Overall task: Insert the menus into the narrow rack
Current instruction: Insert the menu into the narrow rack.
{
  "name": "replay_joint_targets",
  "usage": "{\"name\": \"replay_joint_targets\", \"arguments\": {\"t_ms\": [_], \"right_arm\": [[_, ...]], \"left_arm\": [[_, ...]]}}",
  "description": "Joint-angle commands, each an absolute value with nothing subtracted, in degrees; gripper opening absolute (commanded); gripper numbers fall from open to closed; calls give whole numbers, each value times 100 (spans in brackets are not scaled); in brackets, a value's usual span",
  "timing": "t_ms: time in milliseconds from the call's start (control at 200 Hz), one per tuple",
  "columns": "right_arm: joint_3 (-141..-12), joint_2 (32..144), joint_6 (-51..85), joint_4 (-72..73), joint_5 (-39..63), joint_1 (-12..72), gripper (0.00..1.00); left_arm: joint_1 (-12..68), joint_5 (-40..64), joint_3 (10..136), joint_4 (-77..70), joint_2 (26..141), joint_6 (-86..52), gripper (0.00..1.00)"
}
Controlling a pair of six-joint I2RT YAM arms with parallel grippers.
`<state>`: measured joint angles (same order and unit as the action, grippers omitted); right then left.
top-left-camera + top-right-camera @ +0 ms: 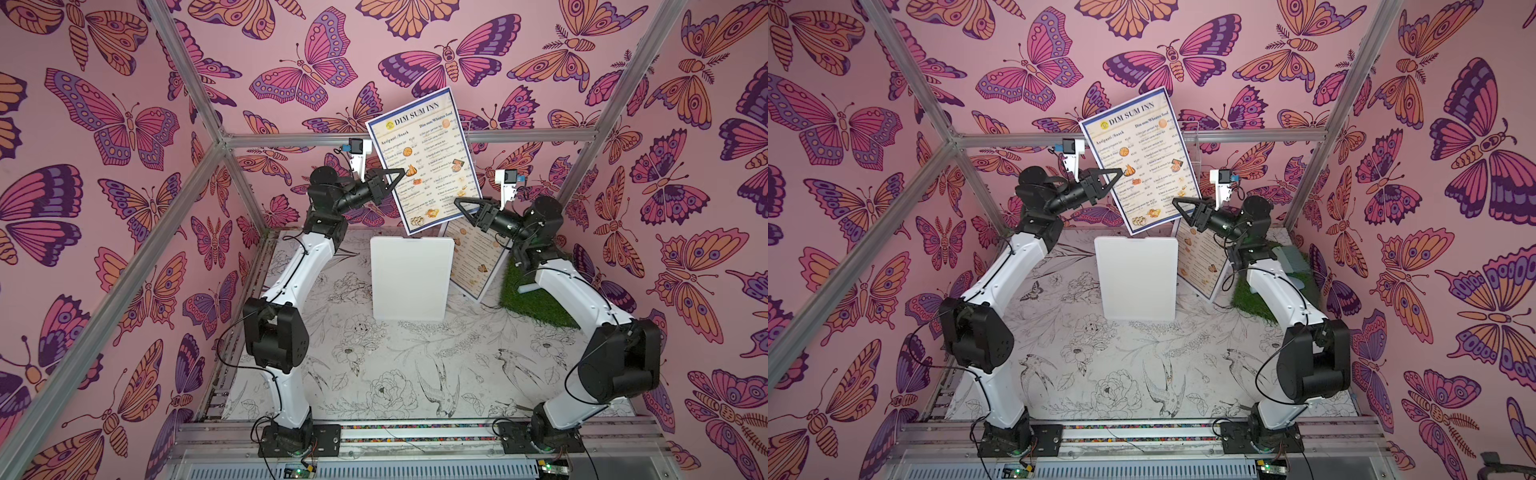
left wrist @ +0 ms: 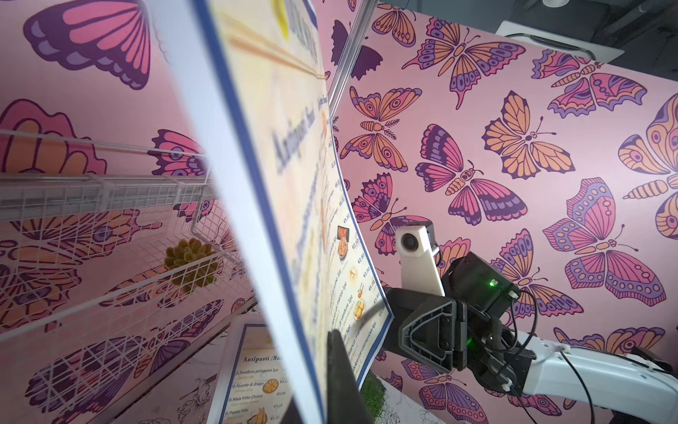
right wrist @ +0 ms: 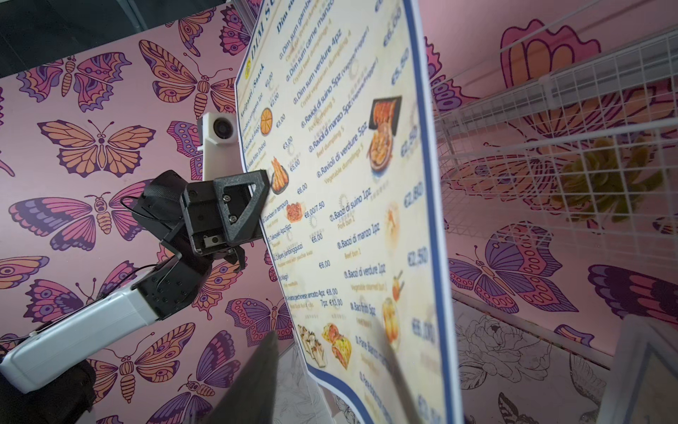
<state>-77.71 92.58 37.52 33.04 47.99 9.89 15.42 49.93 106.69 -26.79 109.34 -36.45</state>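
Above the far edge of the counter [image 1: 365, 374], about midway along it, the raised menu [image 1: 428, 158] hangs in the air. It is nearly upright and tipped a little, with its "DIM SUM INN" heading at the top and its printed face turned towards the front edge.

The left gripper [image 1: 400, 173] reaches in from the left. Its jaws are pressed together on the sheet's left border, roughly halfway down.

The right gripper [image 1: 460, 206] sits at the sheet's lower right corner with its jaws spread partway. In the right wrist view one of its fingers [image 3: 392, 359] crosses the printed face, and the other shows just off the sheet's lower edge. From here I can't tell whether either one touches the sheet.

Behind the raised menu a white wire rack [image 2: 110, 191] is fixed along the back wall, and a yellow-green plant [image 2: 190, 264] shows through its mesh. The sheet is in front of the rack, not inside it.

Down on the counter, towards the far right corner, the second menu [image 1: 473, 266] leans at a slant beneath the right gripper. It lies between a white board [image 1: 411, 278], standing upright, and a green turf mat [image 1: 536, 301].
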Motion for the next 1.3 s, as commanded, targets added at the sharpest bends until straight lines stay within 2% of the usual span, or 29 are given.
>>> {"name": "replay_joint_targets", "arguments": {"t_ms": [0, 436, 826, 1297], "right_arm": [[-7750, 9078, 3676, 3356, 4778, 967, 50], [-7740, 9052, 3647, 3348, 4802, 973, 50], [-8071, 9180, 3521, 3147, 4791, 967, 50], [-8018, 9243, 3616, 3226, 4869, 969, 50]], "left_arm": [[1557, 5036, 10622, -2878, 11100, -3643, 2], [1556, 5036, 10658, -2882, 11210, -3595, 2], [1582, 5114, 11230, -2909, 11615, -3809, 2], [1591, 5055, 10851, -2839, 11350, -3596, 2]]}}
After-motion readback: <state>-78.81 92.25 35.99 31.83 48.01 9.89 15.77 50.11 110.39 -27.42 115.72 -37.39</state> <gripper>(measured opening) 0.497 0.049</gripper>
